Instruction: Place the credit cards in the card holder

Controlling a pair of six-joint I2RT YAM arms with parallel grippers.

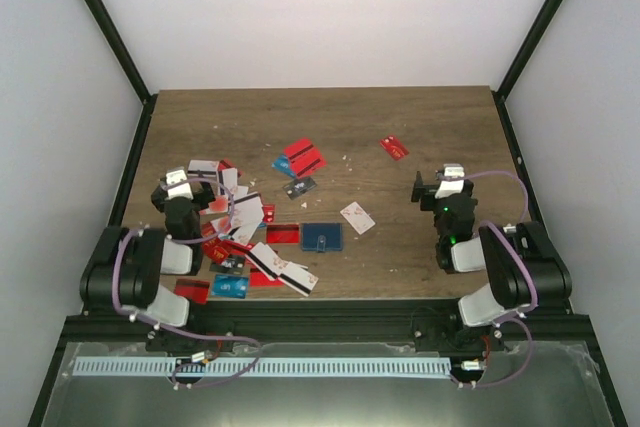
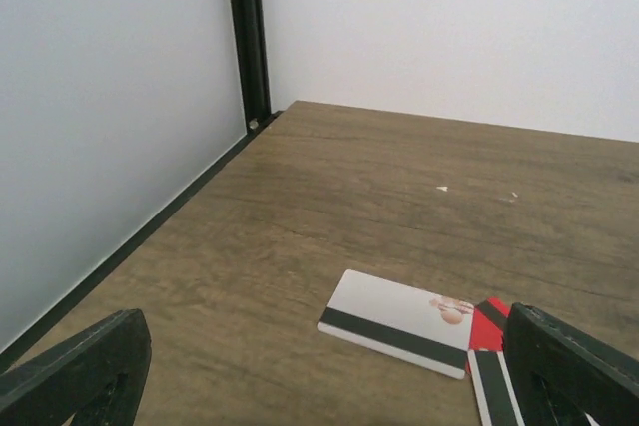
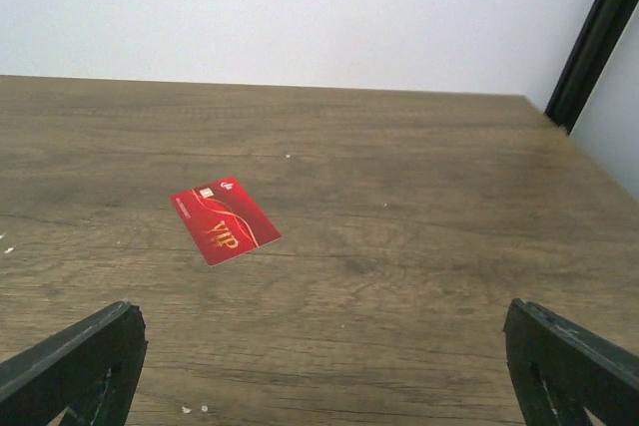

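So the small dark navy rectangular card holder [image 1: 322,237] lies flat on the brown wooden table [image 1: 440,117], about midway between the two arms and in nobody's jaws.

Most of the thin plastic credit cards [image 1: 240,232], red, white, light blue and dark grey, are heaped just left of the card holder. A few more lie beyond it and one white one sits just to its right.

The left gripper [image 1: 185,179] is over the far-left end of that heap, well apart from the card holder, jaws spread wide and empty. On its wrist cam a white card with a black stripe [image 2: 397,322] lies on the table ahead of the fingers [image 2: 80,371], untouched.

The right gripper [image 1: 432,187] is off to the right of the card holder, jaws also wide apart and empty. A red VIP card [image 3: 225,219] lies on the table well ahead of it.
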